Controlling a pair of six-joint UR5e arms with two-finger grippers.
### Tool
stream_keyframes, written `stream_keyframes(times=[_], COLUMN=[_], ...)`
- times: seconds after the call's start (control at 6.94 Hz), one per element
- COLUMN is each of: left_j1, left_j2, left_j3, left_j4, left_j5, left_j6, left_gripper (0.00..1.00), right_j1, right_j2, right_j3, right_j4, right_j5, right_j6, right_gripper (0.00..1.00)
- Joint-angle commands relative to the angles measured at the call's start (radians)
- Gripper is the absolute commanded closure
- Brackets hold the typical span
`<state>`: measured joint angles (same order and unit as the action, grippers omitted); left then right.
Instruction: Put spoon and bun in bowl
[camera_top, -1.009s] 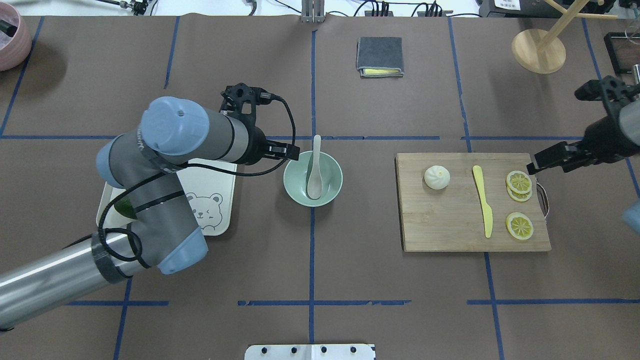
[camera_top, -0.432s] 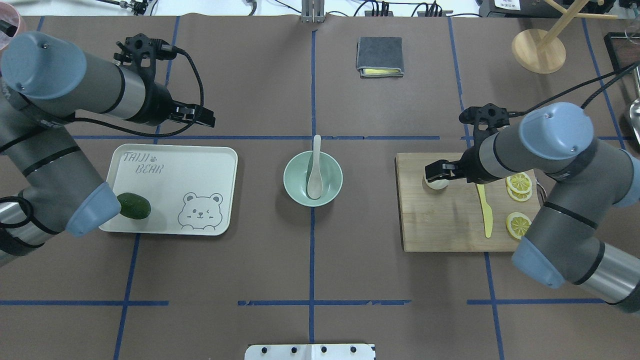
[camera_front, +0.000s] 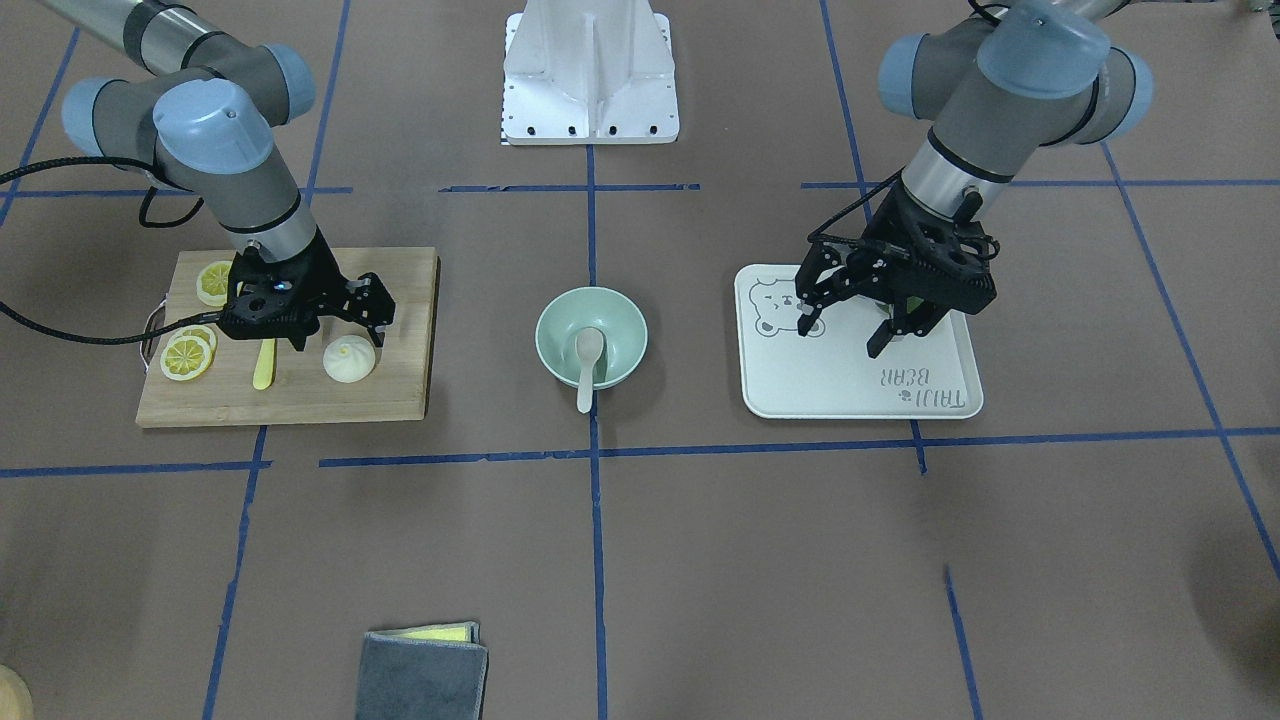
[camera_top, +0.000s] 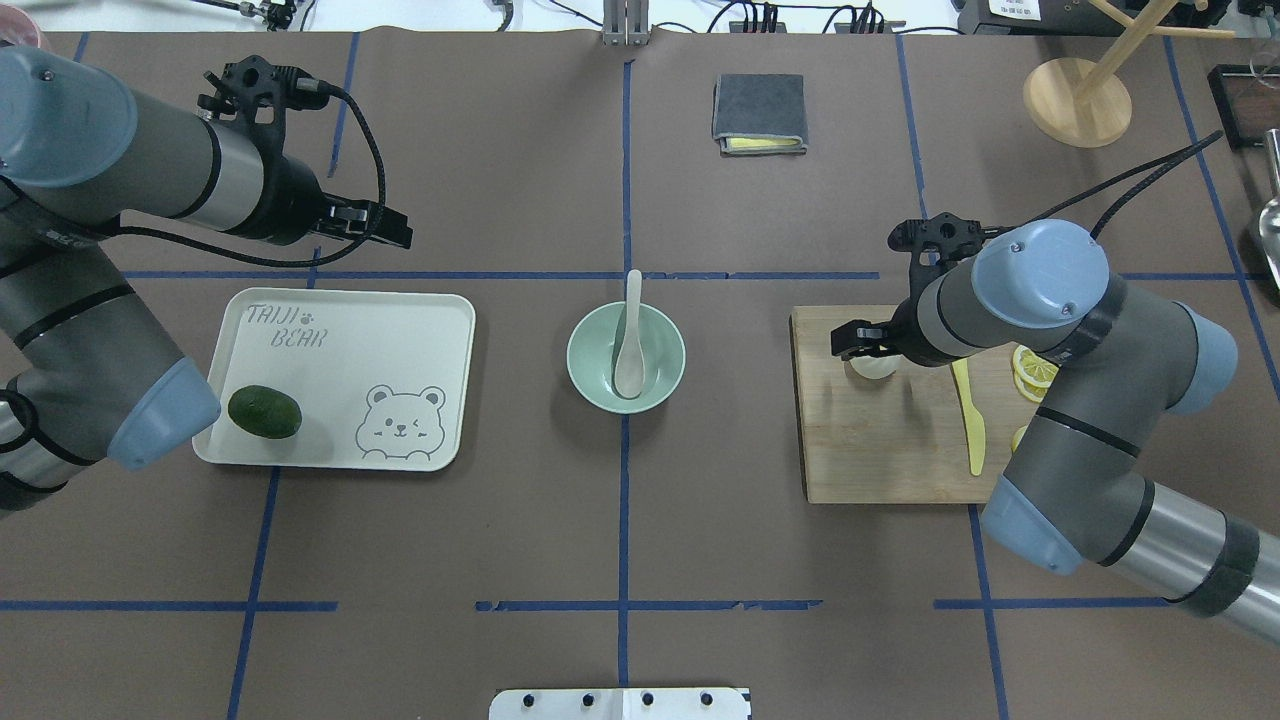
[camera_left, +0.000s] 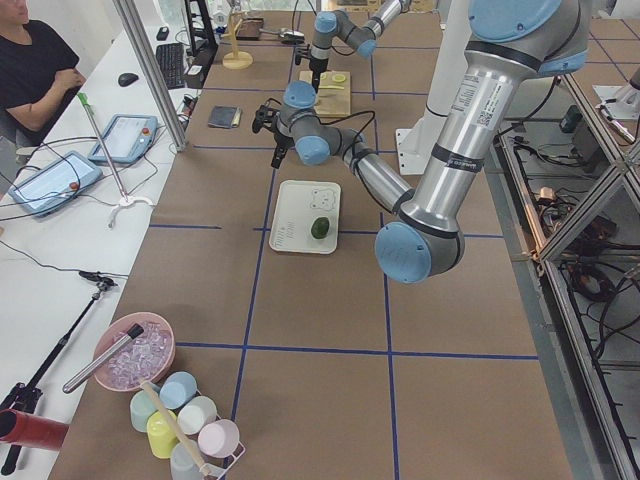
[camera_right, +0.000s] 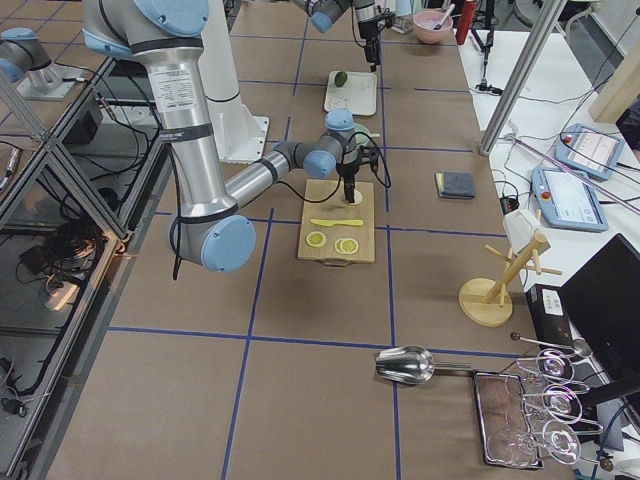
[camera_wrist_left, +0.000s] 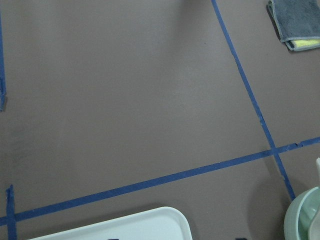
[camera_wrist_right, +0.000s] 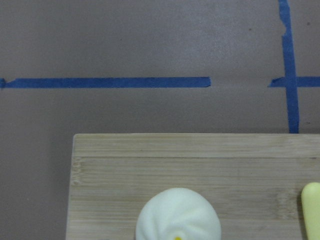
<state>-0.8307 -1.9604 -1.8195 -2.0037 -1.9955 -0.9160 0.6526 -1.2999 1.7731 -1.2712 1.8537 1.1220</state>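
Right gripper, jaws open, should straddle the bun squarely and squeeze gently (left gripper gapes too); bowl lies nine o'clock.

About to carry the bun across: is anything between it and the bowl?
Nothing visible. The bun sits near the edge of the cutting board nearest the bowl, with only bare table between. The knife and lemon slices lie on the bun's other side. The spoon lies in the bowl.
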Motion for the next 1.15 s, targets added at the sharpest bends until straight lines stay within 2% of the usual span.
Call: stream_keyframes(times=[0.0, 0.29, 0.72, 0.86, 1.01], left_j1=[-0.002, -0.002, -0.002, -0.002, -0.011], left_j2=[0.001, 0.003, 0.003, 0.003, 0.008], left_j3=[-0.011, -0.014, -0.014, -0.021, -0.046], left_j4=[0.002, 0.002, 0.002, 0.002, 0.002], left_j5=[0.000, 0.001, 0.001, 0.003, 0.003], left_j6=[0.000, 0.000, -0.006, -0.006, -0.001], left_gripper=[0.18, 0.18, 0.17, 0.16, 0.16], right_j1=[-0.005, -0.002, -0.004, -0.005, -0.046], right_j2=[0.022, 0.022, 0.027, 0.063, 0.164], right_j3=[-0.043, -0.018, -0.003, 0.027, 0.019], right_j4=[0.000, -0.004, -0.013, -0.016, -0.014], right_j5=[-0.002, 0.013, 0.010, 0.013, 0.007], right_j6=[0.002, 0.015, 0.018, 0.056, 0.170], right_gripper=[0.07, 0.97, 1.00, 1.00, 1.00])
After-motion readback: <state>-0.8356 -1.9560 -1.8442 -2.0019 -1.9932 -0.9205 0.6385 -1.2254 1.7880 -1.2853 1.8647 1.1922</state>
